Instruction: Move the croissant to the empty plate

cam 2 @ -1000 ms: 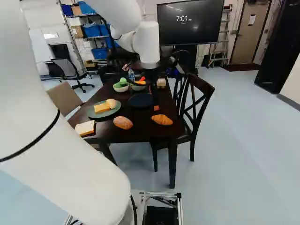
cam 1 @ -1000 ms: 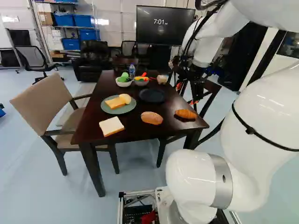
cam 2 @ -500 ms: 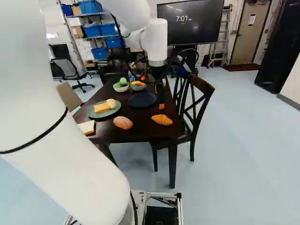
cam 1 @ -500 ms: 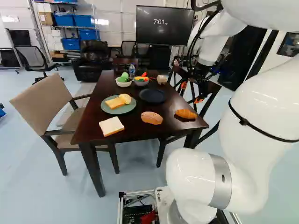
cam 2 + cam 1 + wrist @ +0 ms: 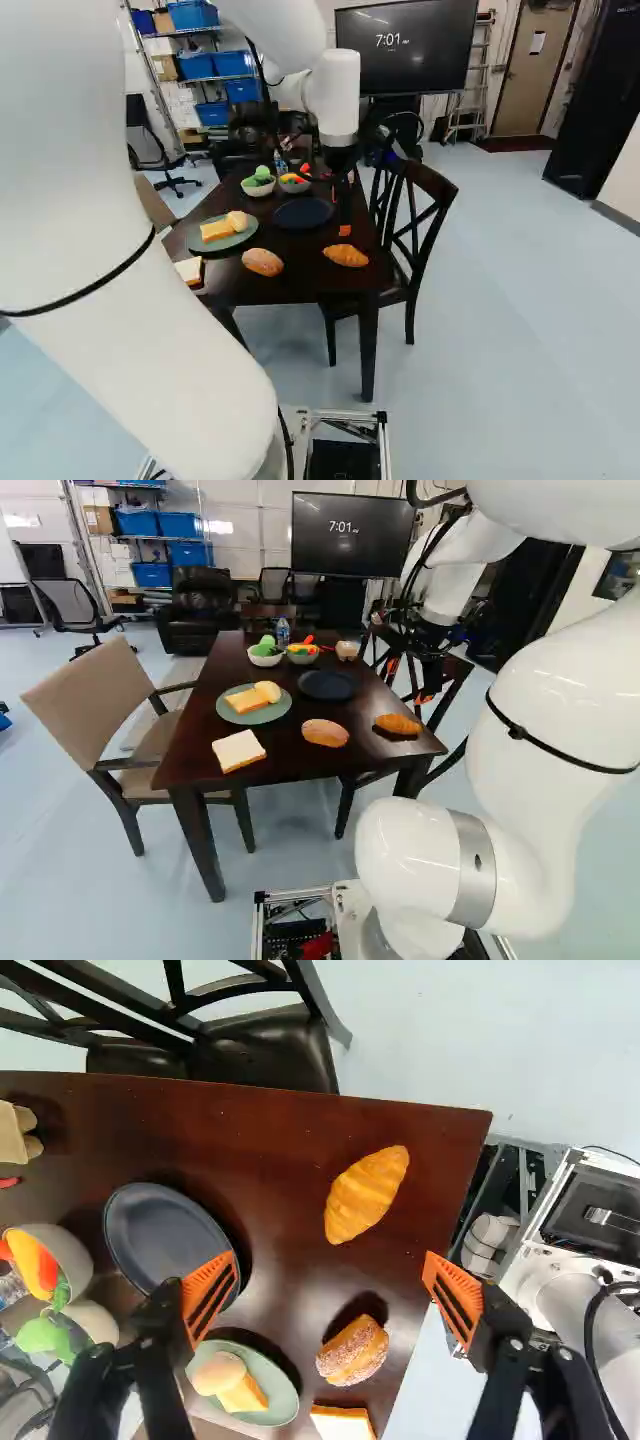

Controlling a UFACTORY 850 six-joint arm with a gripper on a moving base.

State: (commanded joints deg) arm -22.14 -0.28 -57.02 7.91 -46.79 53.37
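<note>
Gripper (image 5: 331,1298): shifted slightly rightward in both base views; spread wide, holding nothing.
Croissant (image 5: 367,1194): lying on the table (image 5: 270,1150); best centred under first, then straddled across its narrow width, pinched softly mid-body.
Dark plate (image 5: 165,1235): bare, awaiting a low release.

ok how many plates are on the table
2: the dark plate, beyond the croissant; the green plate, left of it in the left base view, under a bread slice and a bun.
</note>
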